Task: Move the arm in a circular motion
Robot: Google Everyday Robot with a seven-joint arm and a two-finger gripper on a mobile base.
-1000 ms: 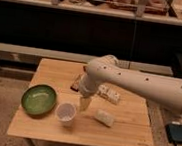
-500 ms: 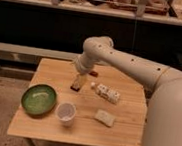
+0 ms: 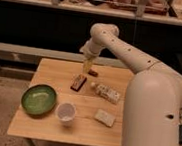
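Tool above table, beyond bowl and cup

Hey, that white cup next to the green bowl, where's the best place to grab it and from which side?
Probably the cup rim, from straight above: it stands upright with its mouth open, so the thin wall can be pinched. The bowl sits close beside it, so a side approach looks tighter. The pincer hangs over the far side of the table.

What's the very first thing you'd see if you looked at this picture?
The huge cream-white arm, reaching from the right over the wooden table. Its small yellowish tool hangs above the table's far edge. Next, the bright green bowl at the front left, beside a white cup.
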